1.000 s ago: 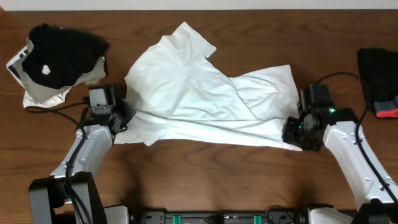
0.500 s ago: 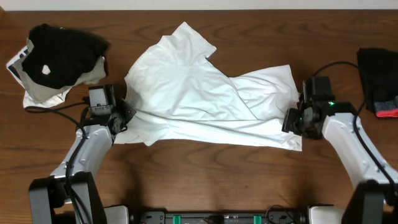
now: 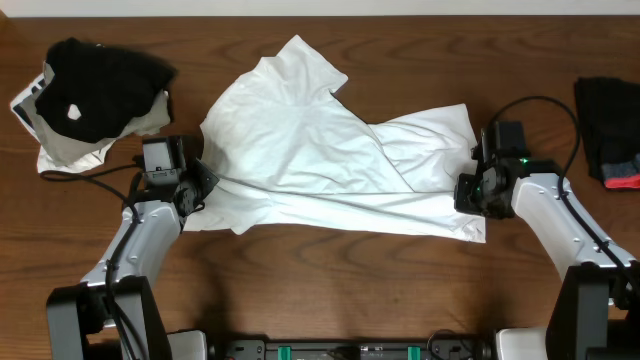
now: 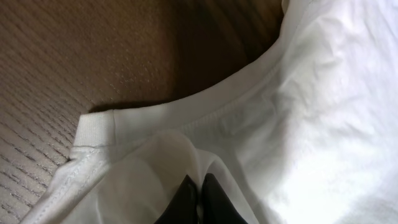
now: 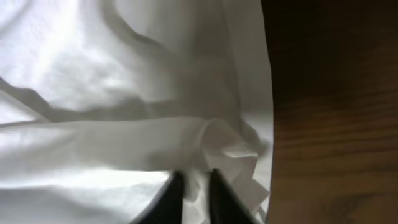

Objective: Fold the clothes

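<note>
The clothes, one large white T-shirt [image 3: 320,150], lie crumpled across the middle of the brown table [image 3: 330,280]. My left gripper [image 3: 197,186] sits at the shirt's left edge. In the left wrist view this gripper [image 4: 199,186] is shut on a fold of white fabric [image 4: 311,106] just behind a stitched hem. My right gripper [image 3: 467,190] is at the shirt's right edge. The right wrist view shows it [image 5: 194,182] shut on a bunched pleat of the shirt [image 5: 124,81], with cloth between the dark fingers [image 5: 171,196]. No print shows.
A black garment with a white spot [image 3: 100,80] lies on a pale cloth at the far left. Another black garment with red trim [image 3: 610,135] lies at the right edge. Bare wood [image 5: 336,124] lies right of the shirt's edge.
My right gripper has slid a little toward the far side along the shirt's right edge and closed on the fabric. The left arm and the shirt have stayed put.
</note>
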`<act>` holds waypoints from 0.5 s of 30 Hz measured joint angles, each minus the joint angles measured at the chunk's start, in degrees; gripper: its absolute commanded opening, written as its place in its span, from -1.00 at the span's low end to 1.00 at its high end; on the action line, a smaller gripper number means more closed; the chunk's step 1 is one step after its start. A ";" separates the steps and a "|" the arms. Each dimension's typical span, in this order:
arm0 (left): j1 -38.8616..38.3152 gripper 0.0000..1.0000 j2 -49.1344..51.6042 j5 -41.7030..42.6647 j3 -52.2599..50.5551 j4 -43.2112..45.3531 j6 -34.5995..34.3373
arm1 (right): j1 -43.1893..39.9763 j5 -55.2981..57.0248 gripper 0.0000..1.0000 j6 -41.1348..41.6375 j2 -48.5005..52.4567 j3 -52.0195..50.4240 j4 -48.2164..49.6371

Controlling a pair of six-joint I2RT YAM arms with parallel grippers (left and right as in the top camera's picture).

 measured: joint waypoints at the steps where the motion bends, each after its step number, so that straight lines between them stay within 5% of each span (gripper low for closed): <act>1: 0.00 -0.87 0.00 0.02 0.00 0.00 0.00 | 0.00 -0.04 -0.98 0.04 0.02 -0.02 0.66; 9: 0.00 -0.88 0.00 0.02 0.00 -0.02 0.00 | 0.00 -2.99 -0.95 0.00 1.60 -0.04 3.52; 12: 0.00 -0.87 0.00 0.00 0.00 -0.04 0.00 | 0.00 -3.21 -0.28 -0.44 2.43 -0.07 3.45; 15: 0.00 -0.87 0.00 0.00 0.00 -0.02 0.00 | 0.00 -3.21 -0.18 -2.49 2.60 -0.09 2.91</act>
